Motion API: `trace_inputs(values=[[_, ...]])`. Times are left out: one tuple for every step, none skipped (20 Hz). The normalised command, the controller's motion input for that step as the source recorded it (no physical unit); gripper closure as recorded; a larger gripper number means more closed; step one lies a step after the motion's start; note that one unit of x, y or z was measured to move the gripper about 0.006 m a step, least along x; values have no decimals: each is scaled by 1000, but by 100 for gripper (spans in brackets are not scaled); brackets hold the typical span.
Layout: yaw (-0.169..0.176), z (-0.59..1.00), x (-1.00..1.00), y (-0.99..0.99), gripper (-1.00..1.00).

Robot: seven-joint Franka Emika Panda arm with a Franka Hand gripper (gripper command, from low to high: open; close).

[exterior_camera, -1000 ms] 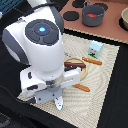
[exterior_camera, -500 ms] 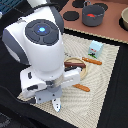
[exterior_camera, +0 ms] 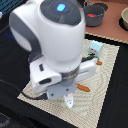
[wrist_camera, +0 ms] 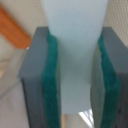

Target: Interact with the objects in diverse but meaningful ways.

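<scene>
Fish (wrist_camera: 75, 55) clamped in pincer (wrist_camera: 75, 75), above mat (exterior_camera: 107, 85) edge

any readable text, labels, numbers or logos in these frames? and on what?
None readable in either view.
Robot arm housing: only a blue light, no lettering visible.
Light blue box: dark marks on it, too blurred to tell if they are text.
Wrist view: gripper green pads around a pale white object, no print on either.
</scene>
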Motion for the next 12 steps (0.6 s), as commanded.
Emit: trace_inputs(values=[[42, 1000, 349, 800, 100], [51, 1000, 286, 814, 100], [56, 1000, 249, 817, 100], [58, 1000, 249, 820, 100], [56, 971, 243, 826, 100], [55, 980, 246, 843, 100], [52, 989, 254, 851, 100], [50, 966, 249, 843, 100], [47, 943, 209, 840, 100], [44, 929, 171, 840, 100], [41, 906, 157, 849, 100], [36, 894, 134, 851, 100]])
